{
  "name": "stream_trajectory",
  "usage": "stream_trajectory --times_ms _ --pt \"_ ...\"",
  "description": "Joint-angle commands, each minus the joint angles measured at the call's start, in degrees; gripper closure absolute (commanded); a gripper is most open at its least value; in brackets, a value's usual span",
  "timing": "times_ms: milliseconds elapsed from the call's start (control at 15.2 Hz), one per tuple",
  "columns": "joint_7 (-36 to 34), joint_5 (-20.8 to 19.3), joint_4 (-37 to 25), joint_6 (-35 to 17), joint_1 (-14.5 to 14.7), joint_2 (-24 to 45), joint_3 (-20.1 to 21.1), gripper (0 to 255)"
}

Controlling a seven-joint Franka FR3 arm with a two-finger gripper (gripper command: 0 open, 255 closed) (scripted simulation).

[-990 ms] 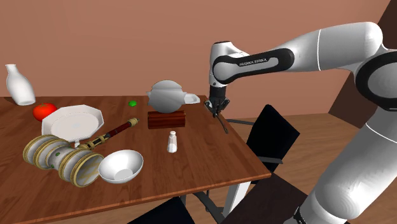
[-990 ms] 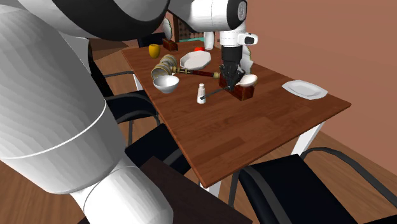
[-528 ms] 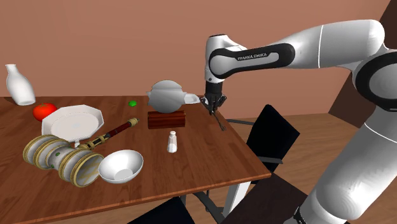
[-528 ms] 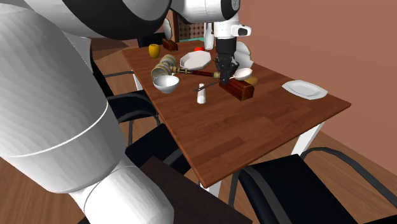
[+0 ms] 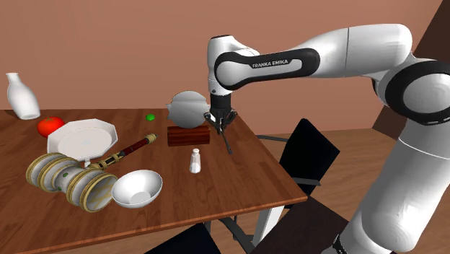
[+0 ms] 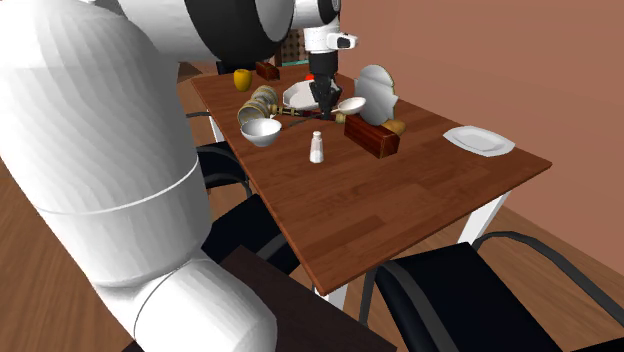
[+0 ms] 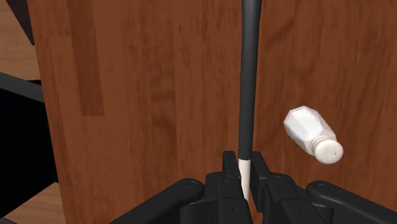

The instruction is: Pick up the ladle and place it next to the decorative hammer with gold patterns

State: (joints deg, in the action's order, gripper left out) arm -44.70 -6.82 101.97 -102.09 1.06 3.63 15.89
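Shoulder view, left to right: the decorative hammer [image 5: 72,182] lies at the left end of the table [image 5: 245,180], with its gold-banded head nearer the front edge. The salt shaker [image 5: 195,161] stands upright mid-table. The ladle [image 5: 226,141] is to its right, held off the wood in the gripper [image 5: 219,124], well apart from the hammer, its dark handle hanging down at a slant. The fingers are closed on the ladle. Handling, as a judgement: rigid and light, with the weight toward the scoop. The slim, smooth stem could swivel in a two-finger pinch, so a hold close to the scoop end is best. The wrist view bears this out: the fingers clasp the stem where white turns to dark, a detail the hand hides in the shoulder view. The second exterior view adds the white scoop [image 6: 352,103] jutting beside the gripper. The shoulder view best lays out the stretch of table between ladle and hammer.
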Motion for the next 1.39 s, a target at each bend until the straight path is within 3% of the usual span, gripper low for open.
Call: stream_trajectory --times_ms 0,726,1320 --pt "-2.9 -0.5 -2.5 0.8 1.6 2.1 1.3 255" --pt "-16.5 -5.9 -25.4 9.0 12.4 19.3 5.7 255" --pt "-17.2 -6.0 -18.4 2.1 11.8 19.3 5.4 255"
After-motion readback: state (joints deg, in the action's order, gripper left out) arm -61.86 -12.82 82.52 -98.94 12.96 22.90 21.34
